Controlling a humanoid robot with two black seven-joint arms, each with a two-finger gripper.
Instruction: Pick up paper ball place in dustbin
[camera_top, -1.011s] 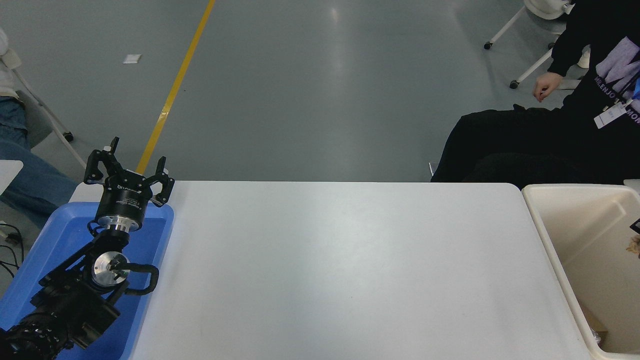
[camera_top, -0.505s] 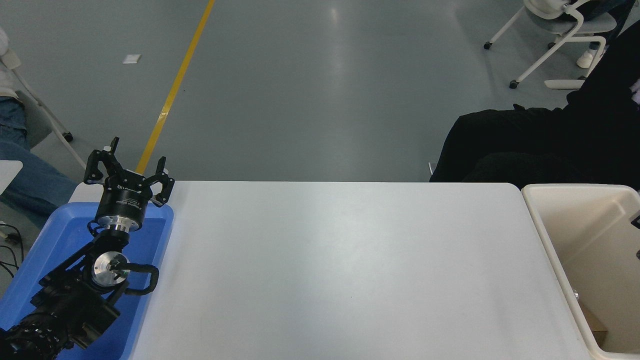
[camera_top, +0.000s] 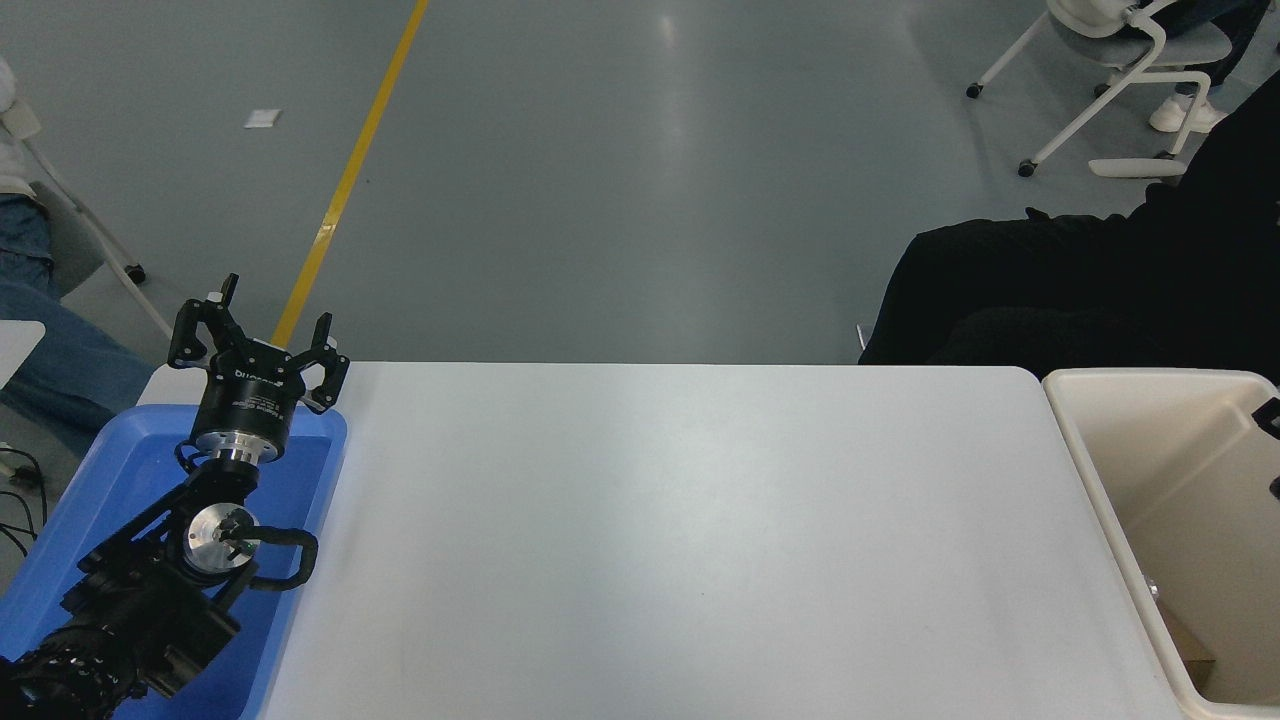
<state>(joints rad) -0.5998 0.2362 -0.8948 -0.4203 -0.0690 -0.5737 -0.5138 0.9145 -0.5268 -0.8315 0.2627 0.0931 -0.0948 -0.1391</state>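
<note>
The cream-white dustbin (camera_top: 1095, 470) stands off the table's right end, its far side cut by the picture's edge. Only small black slivers of my right gripper (camera_top: 1271, 414) show at the right edge, over the bin's opening. The paper ball is out of view. My left gripper (camera_top: 258, 345) is parked at the lower left above a blue tray, open and empty.
The shallow blue tray (camera_top: 315, 470) lies at the table's left end under my left arm. A brownish scrap (camera_top: 1190, 660) lies at the bin's bottom. A person in black (camera_top: 1060, 290) sits at the far right. A wheeled chair (camera_top: 1120, 60) stands behind.
A second ago a tan paper ball showed at the right edge over the bin beside my right gripper; it no longer shows. The person's hand and torso have moved out to the right.
</note>
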